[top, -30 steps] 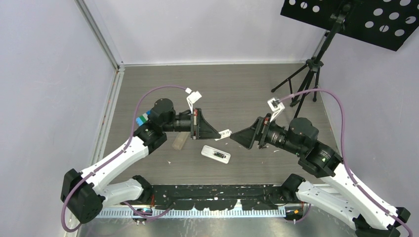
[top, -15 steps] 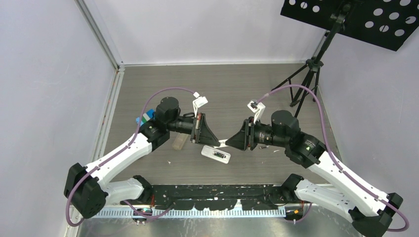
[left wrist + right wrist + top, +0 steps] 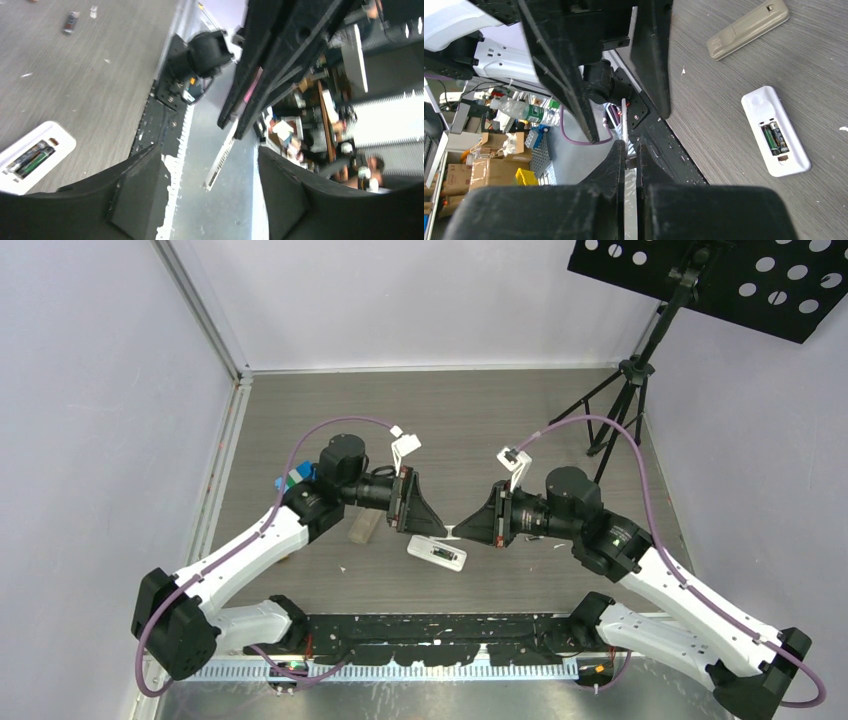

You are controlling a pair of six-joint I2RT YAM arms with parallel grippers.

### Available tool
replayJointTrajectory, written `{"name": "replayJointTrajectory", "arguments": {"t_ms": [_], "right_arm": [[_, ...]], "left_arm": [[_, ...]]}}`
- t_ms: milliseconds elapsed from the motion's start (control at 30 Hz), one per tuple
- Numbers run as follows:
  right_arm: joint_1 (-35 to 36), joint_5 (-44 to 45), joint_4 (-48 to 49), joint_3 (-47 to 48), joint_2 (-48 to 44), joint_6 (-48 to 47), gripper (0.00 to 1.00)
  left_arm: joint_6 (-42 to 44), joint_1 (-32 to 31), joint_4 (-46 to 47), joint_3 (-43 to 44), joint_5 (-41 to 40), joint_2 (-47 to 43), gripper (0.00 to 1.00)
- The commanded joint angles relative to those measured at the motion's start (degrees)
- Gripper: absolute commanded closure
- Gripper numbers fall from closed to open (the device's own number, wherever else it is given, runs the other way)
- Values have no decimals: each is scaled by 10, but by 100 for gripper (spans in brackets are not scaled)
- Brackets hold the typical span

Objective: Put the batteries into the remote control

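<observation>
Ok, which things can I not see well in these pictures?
Thin white plate in the right claw: edge-on in the right wrist view, tiny from above, so its face is unseen.
Remote control: lies recess up in every view, buttons hidden underneath; the left wrist view's edge cuts it off.
Small dark object, top left of the left wrist view: blurred and too small to identify.

White remote control (image 3: pixel 760 106), batteries (image 3: pixel 775 139) inside

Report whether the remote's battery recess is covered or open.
Open. The remote control lies back up, its recess uncovered, with batteries showing inside.
</observation>
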Motion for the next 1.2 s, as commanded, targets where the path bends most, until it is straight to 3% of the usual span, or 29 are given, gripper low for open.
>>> {"name": "replayJointTrajectory", "arguments": {"t_ms": [0, 133, 233, 367, 767, 933, 1167], "right_arm": [[1, 52, 1, -18, -2, 28, 99], [1, 83, -5, -62, 29, 51, 100], [2, 87, 19, -96, 78, 74, 100], [5, 84, 66, -132, 136, 110, 100], [9, 89, 72, -132, 260, 124, 100], [9, 113, 45, -121, 280, 120, 100], [8, 166, 26, -117, 252, 131, 100]], "left_arm": [[48, 24, -90, 21, -147, -14, 22], [66, 41, -153, -20, -341, -34, 7], [58, 42, -147, -84, -451, -52, 4], [40, 41, -125, -158, -533, -79, 4], [-9, 42, 34, -231, -464, 29, 15], [-10, 42, 77, -230, -443, 73, 17], [-19, 41, 98, -243, -424, 93, 31]]}}
